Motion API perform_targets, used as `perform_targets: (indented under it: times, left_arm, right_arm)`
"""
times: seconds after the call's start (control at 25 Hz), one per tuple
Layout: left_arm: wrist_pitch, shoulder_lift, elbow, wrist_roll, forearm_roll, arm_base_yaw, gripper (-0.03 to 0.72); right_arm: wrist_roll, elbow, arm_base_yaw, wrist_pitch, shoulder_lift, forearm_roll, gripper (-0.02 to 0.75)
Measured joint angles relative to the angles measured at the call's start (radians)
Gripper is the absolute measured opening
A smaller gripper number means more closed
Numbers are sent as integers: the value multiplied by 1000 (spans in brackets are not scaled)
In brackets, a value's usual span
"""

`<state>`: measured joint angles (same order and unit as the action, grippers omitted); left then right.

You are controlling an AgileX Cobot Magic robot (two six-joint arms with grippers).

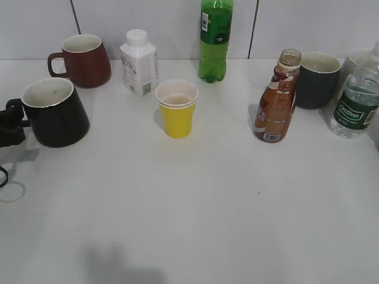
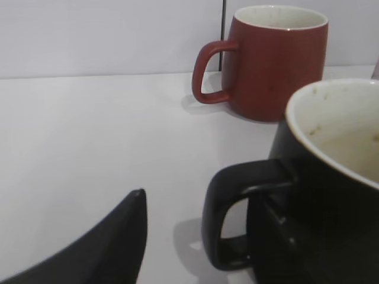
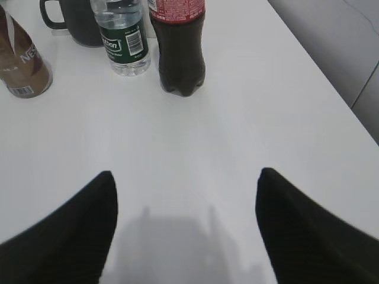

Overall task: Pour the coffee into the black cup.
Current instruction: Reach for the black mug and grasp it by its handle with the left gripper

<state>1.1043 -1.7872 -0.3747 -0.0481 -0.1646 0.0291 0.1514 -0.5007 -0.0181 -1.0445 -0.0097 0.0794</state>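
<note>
The black cup [image 1: 56,112] stands at the left of the table with its handle pointing left. It fills the right of the left wrist view [image 2: 331,195] and shows a stained off-white inside. My left gripper [image 1: 10,127] is open at the handle [image 2: 237,213]. One finger is apart to the handle's left; the other is mostly hidden at the loop. The coffee bottle [image 1: 277,100] stands upright and uncapped at the right. It also shows in the right wrist view [image 3: 21,65]. My right gripper [image 3: 185,174] is open and empty over bare table, out of the exterior view.
A maroon mug [image 1: 86,59], a white bottle [image 1: 139,62], a green soda bottle [image 1: 215,38] and a yellow paper cup [image 1: 177,109] stand toward the back of the table. A dark grey mug [image 1: 318,80] and a water bottle [image 1: 355,100] stand to the right of the coffee. A dark cola bottle [image 3: 177,47] stands near the right edge.
</note>
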Motion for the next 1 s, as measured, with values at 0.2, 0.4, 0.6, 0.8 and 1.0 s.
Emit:
perform_targets:
  times: [0.2, 0.4, 0.6, 0.8, 1.0]
  left_arm:
    - [-31, 0, -19, 0, -1, 0, 413]
    - [-77, -1, -52, 0, -6, 0, 413]
    - [-88, -2, -57, 0, -24, 1, 413]
    - [-72, -41, -59, 0, -33, 1, 413]
    - [-28, -63, -63, -1, -37, 1, 413]
  right_arm:
    - [0, 0, 0, 0, 0, 0, 570]
    - [0, 0, 0, 0, 0, 0, 570]
    - [0, 0, 0, 0, 0, 0, 570]
    - [0, 0, 0, 0, 0, 0, 570]
    - [0, 0, 0, 0, 0, 0, 570]
